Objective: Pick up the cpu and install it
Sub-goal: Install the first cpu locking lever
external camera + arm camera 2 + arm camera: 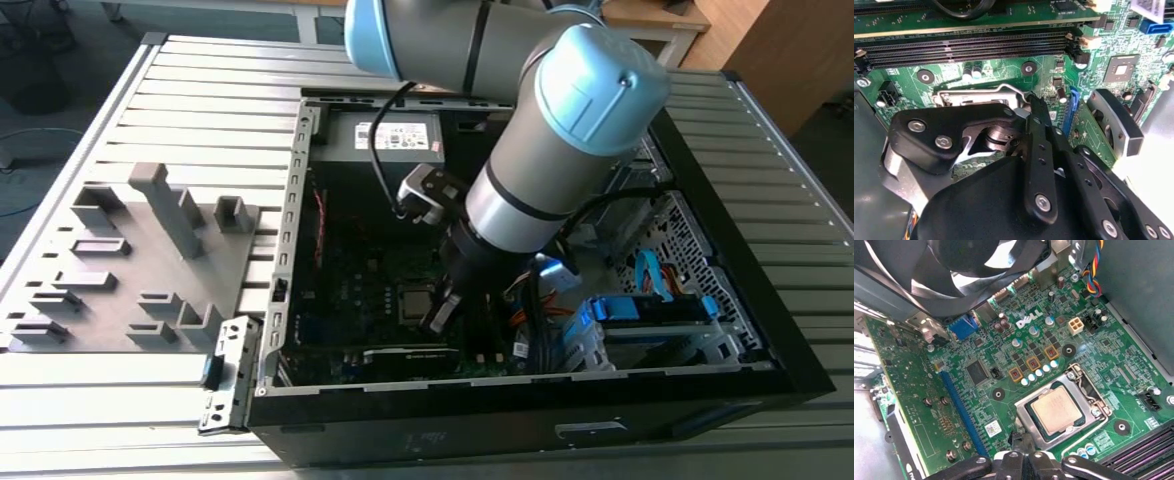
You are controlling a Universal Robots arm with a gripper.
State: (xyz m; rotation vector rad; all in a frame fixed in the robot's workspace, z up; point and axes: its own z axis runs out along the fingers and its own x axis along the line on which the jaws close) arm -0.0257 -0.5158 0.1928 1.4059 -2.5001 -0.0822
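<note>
We are working inside the open case (747, 330), which is lying on its side on the slatted table (200, 110) so that the motherboard (1004, 370) is facing up and our arm (534, 180) can be reaching straight down into it. In the exterior view the grey holder tray (127, 270) is sitting at about nine o'clock from the case, well apart from our gripper (443, 312).

The gripper is hanging low over the board, just beside the socket (1064, 410), and in the first wrist view its linkage is showing at six o'clock from the socket. The cpu (1058, 410) is lying flat inside the socket frame, its pale top facing up, so we are judging it as already seated where it belongs. The frame's lever (1085, 385) is running along the side of the socket.

Our fingers are closed; they seem to be carrying nothing. In the second wrist view the memory slots (969, 47) are lying at twelve o'clock from the socket.
</note>
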